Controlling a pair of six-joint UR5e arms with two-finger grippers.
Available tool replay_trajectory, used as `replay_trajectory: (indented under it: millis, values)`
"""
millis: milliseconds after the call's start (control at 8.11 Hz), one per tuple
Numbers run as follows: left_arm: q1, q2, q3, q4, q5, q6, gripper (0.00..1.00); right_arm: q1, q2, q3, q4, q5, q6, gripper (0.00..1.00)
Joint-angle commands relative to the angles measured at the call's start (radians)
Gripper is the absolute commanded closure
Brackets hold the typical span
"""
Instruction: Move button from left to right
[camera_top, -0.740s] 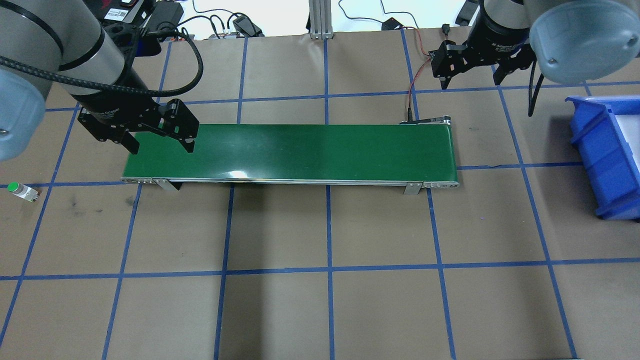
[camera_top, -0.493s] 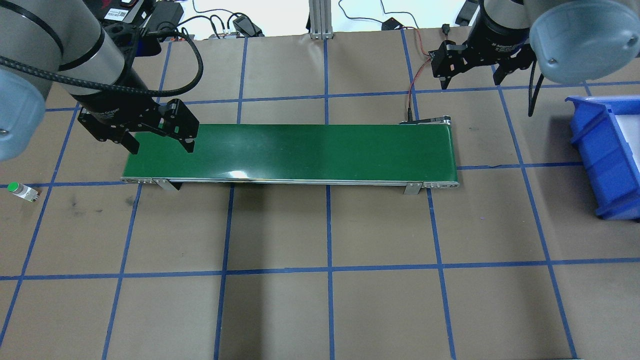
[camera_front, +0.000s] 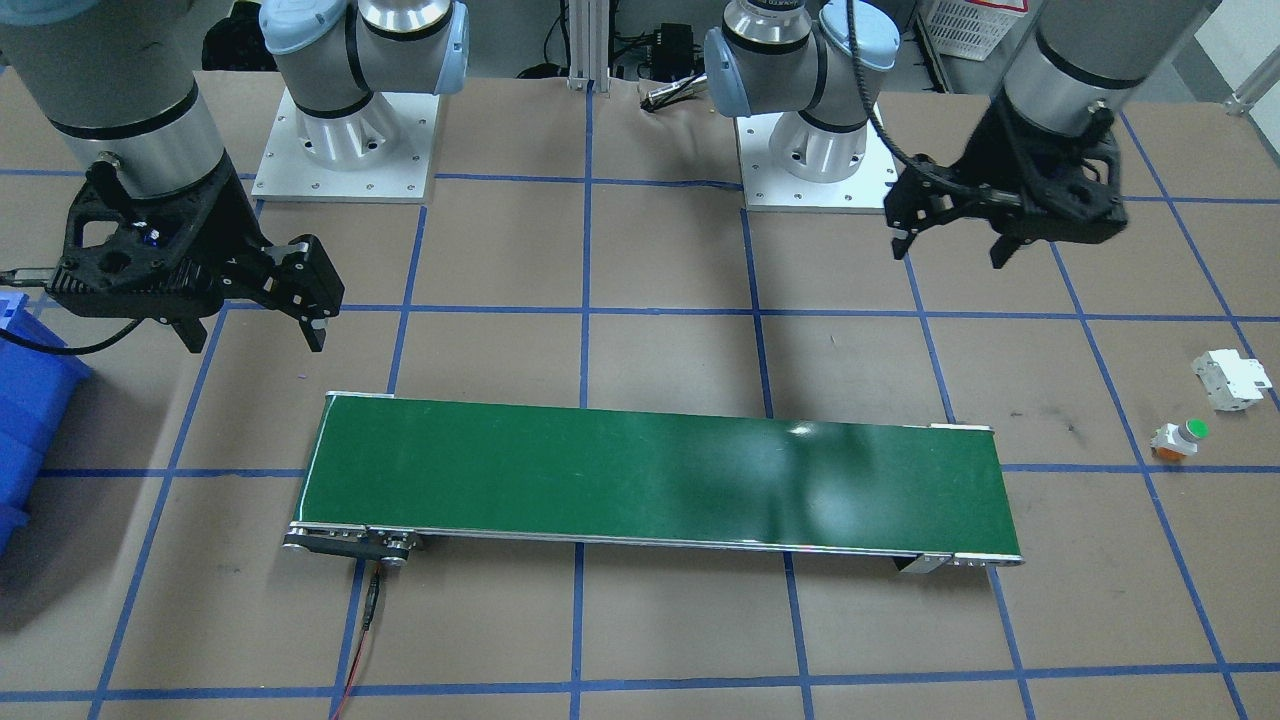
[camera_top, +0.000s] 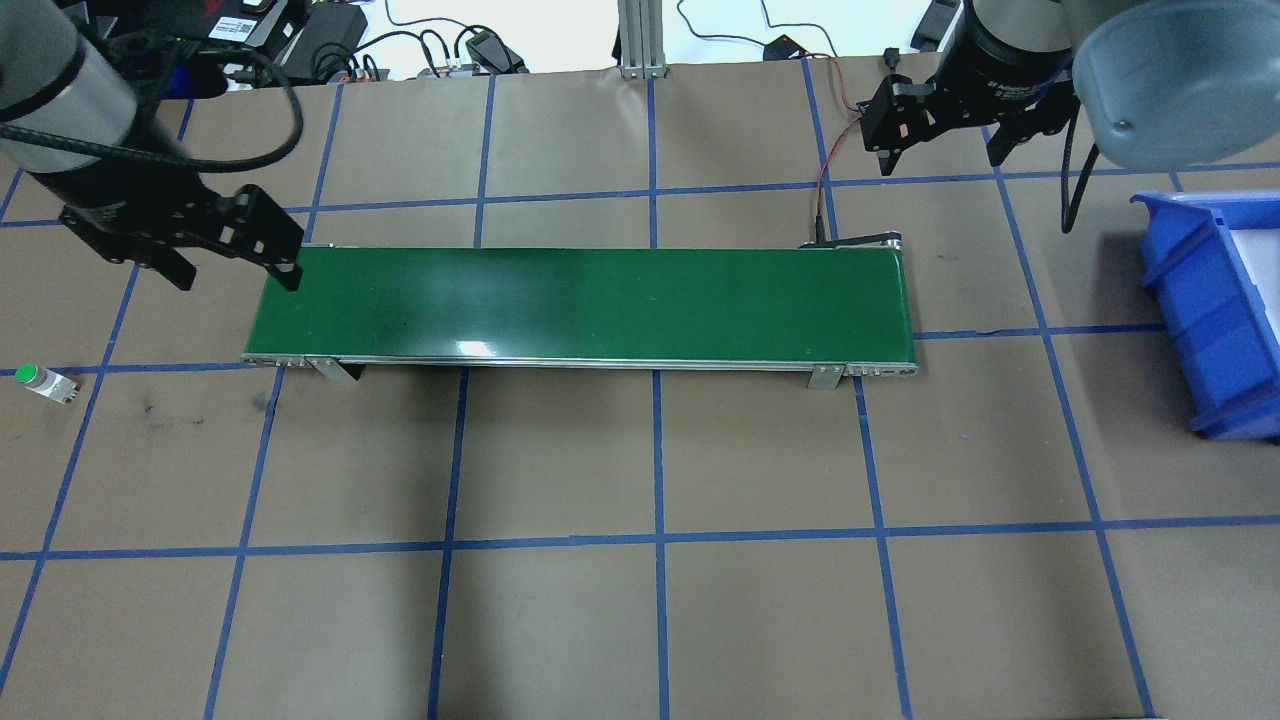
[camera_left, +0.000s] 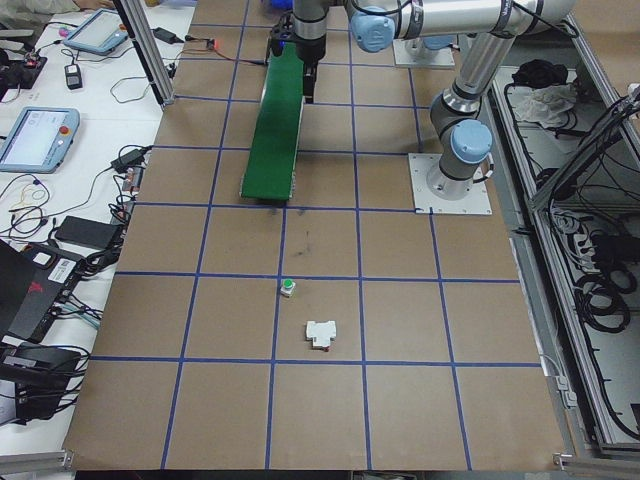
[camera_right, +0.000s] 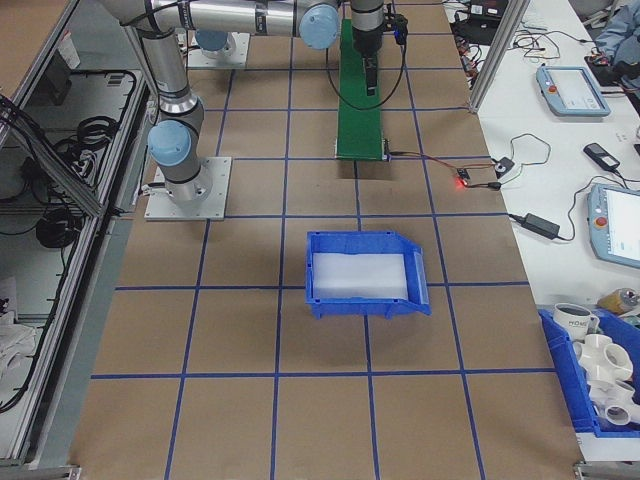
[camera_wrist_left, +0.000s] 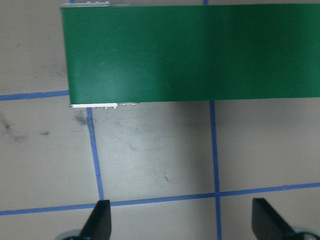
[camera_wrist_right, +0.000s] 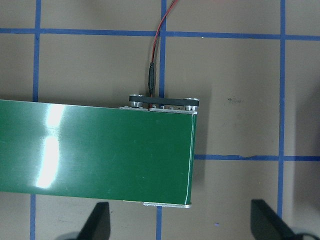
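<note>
The button (camera_top: 40, 381) has a green cap, a white body and an orange base, and lies on the brown table well left of the green conveyor belt (camera_top: 580, 300). It also shows in the front view as the button (camera_front: 1178, 438) and in the left view as the button (camera_left: 288, 288). My left gripper (camera_top: 238, 278) hangs open and empty by the belt's left end, farther back than the button and apart from it. The left gripper (camera_front: 948, 255) shows open in the front view too. My right gripper (camera_top: 940, 165) is open and empty behind the belt's right end.
A white boxy plastic part (camera_front: 1232, 378) lies just beyond the button. A blue bin (camera_top: 1210, 300) stands on the table right of the belt. A red-and-black cable (camera_top: 825, 180) runs to the belt's right end. Cables and devices line the back edge.
My left gripper has moved left, from over the belt's left end to just past its edge, still open. The right gripper has barely shifted. The button has not moved.
</note>
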Motion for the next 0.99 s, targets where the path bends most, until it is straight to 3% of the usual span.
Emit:
replay_trajectory:
  millis: [0, 247, 740, 863]
  values:
    - [0.3, -0.057, 0.001, 0.012, 0.001, 0.387, 0.0, 0.0, 0.002, 0.0, -0.001, -0.001, 0.0, 0.0]
    - [0.428, -0.132, 0.002, 0.055, 0.002, 0.581, 0.0, 0.0, 0.002, 0.002, 0.001, -0.004, 0.0, 0.0]
    - [0.571, -0.334, 0.002, 0.382, 0.011, 0.903, 0.0, 0.002, -0.004, 0.0, 0.007, -0.013, -0.006, 0.0]
    - [0.576, -0.376, 0.004, 0.452, 0.045, 0.939, 0.0, 0.002, -0.018, 0.002, 0.04, -0.013, -0.012, 0.0]
